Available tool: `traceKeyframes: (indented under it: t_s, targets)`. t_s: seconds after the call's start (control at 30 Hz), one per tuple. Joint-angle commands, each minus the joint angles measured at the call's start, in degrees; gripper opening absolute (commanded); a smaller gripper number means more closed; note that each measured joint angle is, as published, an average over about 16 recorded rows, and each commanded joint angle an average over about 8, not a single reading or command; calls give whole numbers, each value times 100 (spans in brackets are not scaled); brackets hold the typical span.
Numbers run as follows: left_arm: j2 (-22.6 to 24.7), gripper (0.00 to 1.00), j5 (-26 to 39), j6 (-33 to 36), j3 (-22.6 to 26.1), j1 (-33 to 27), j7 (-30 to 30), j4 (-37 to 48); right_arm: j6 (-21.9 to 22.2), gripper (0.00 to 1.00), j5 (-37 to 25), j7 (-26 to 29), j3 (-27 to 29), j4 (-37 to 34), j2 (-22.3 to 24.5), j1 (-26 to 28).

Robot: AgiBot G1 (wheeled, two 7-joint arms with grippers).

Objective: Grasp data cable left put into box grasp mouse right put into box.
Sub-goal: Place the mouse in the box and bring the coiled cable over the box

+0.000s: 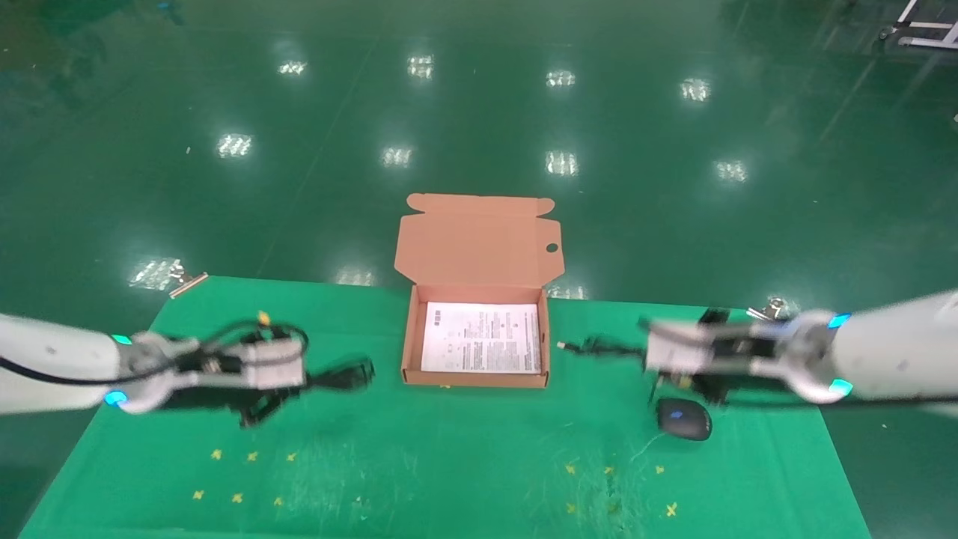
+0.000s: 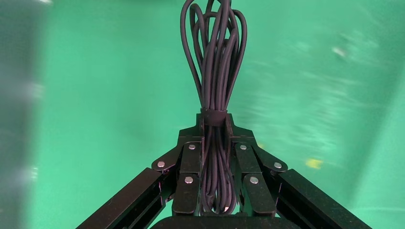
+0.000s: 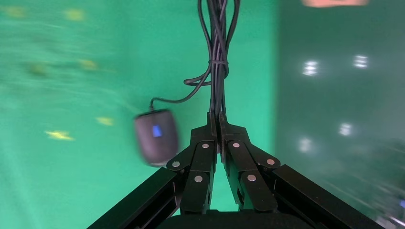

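The data cable (image 2: 215, 57), a strapped bundle of black loops, is clamped between my left gripper's (image 2: 215, 123) shut fingers. In the head view the left gripper (image 1: 314, 376) hangs over the table's left side and the data cable (image 1: 352, 373) sticks out toward the box (image 1: 409, 337). The box is open with its lid back and a white leaflet (image 1: 483, 337) inside. My right gripper (image 3: 218, 119) (image 1: 610, 346) is shut on the mouse's thin cord (image 3: 217, 62), right of the box. The black mouse (image 1: 682, 419) with its blue light lies below it, also visible beside the fingers in the right wrist view (image 3: 156, 137).
A green cloth (image 1: 449, 464) with small yellow marks covers the table. Metal clips (image 1: 187, 281) (image 1: 771, 307) sit at its back corners. The cord's USB plug (image 1: 563, 346) points at the box's right wall. Shiny green floor lies beyond the back edge.
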Motion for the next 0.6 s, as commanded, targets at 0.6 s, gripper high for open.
traceKeyframes:
  t_s: [0.6]
  targets:
    - [109, 0, 1195, -1257, -324, -397, -866, -1520, 1267, 0, -325, 260, 810, -301, -803, 1274]
